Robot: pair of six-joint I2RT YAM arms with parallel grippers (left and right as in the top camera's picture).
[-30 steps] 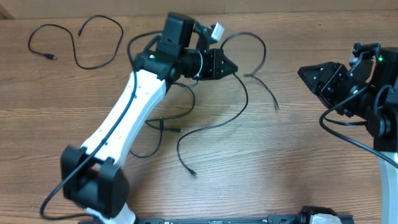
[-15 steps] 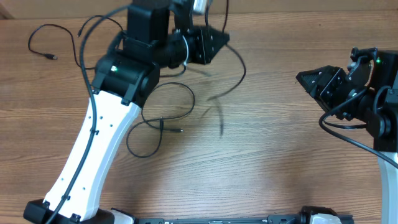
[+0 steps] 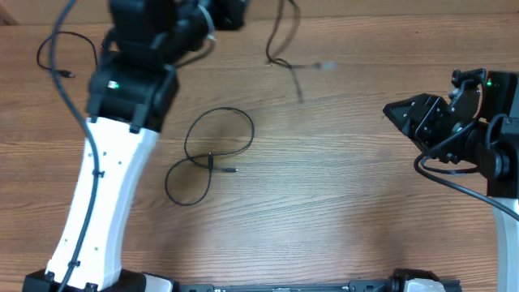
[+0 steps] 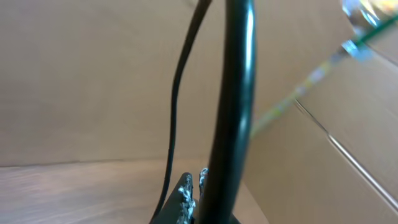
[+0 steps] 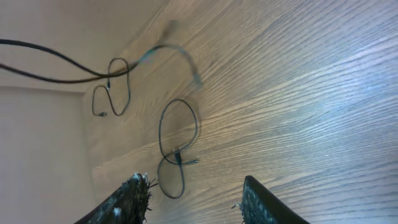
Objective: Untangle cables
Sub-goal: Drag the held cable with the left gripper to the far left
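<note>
One thin black cable [image 3: 212, 154] lies in a figure-eight loop on the wooden table [image 3: 340, 203]; it also shows in the right wrist view as the looped cable [image 5: 178, 142]. A second cable [image 3: 285, 50] hangs blurred in the air at the back, its end swinging above the wood. My left gripper [image 4: 194, 184] is raised high and shut, and this thin cable [image 4: 176, 99] runs up from its jaws. A third cable [image 3: 58, 58] rests at the far left. My right gripper [image 3: 391, 110] hovers open at the right, holding nothing.
The white left arm [image 3: 101, 186] stretches from the front edge to the back left, above the table. Its thick black arm cable [image 4: 233, 93] crosses the left wrist view. The right arm base [image 3: 495, 138] stands at the front edge, right of centre.
My left arm has swung up and back to the left, lifting one cable off the table and away from the looped one. The right gripper's fingers have spread a little wider.
</note>
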